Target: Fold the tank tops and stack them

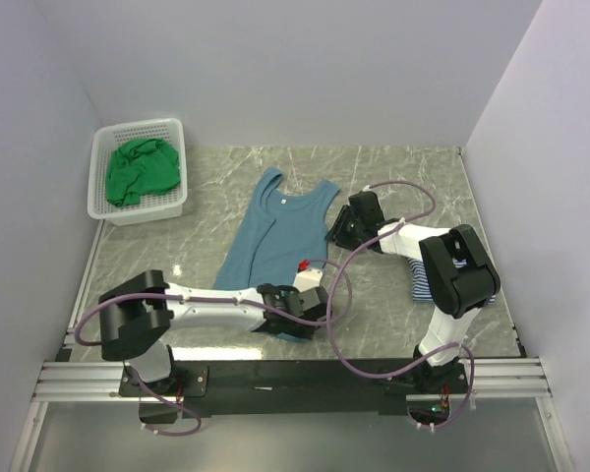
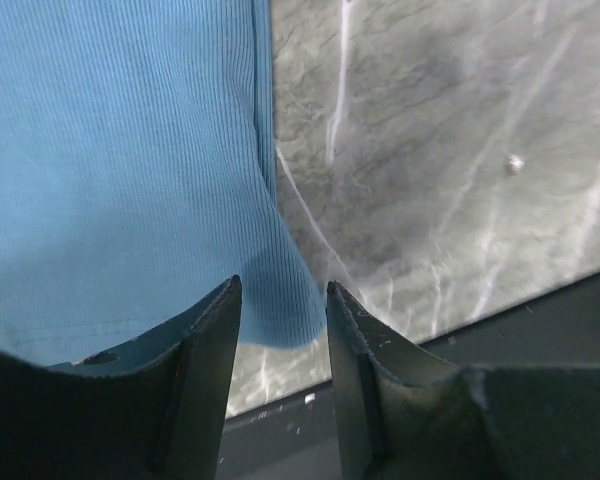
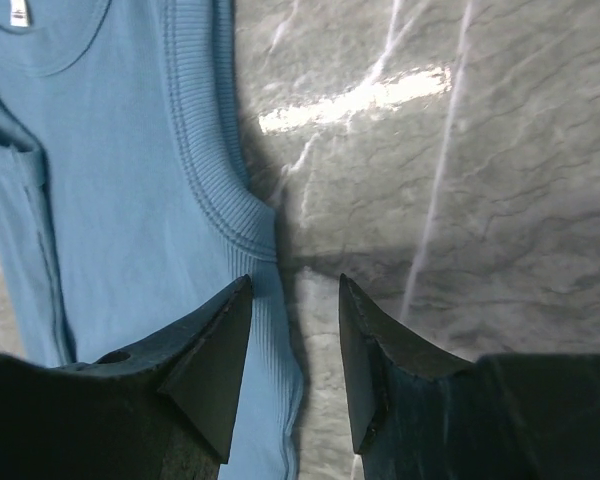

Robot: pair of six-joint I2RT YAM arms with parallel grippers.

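Teal top (image 1: 275,231) flat on table (image 1: 423,187); L gripper (image 2: 280,288) released at hem corner; R gripper (image 3: 295,283) released by armhole edge.

The grey marbled table (image 1: 413,187) carries the teal top (image 1: 275,236) mid-table with its left side folded in, the striped top (image 1: 420,283) near its right edge, and the basket (image 1: 147,208) at its far-left corner.

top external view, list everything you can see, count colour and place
teal-blue tank top: one, teal-blue, mid-table, left side folded in
green tank top: one, bright green, crumpled in the basket
striped tank top: one, navy and white, right side, partly hidden by the right arm
basket: one, white lattice, far left corner
table: one, grey marble
left gripper: one, black, open over the teal top's near hem corner
right gripper: one, black, open over its right edge
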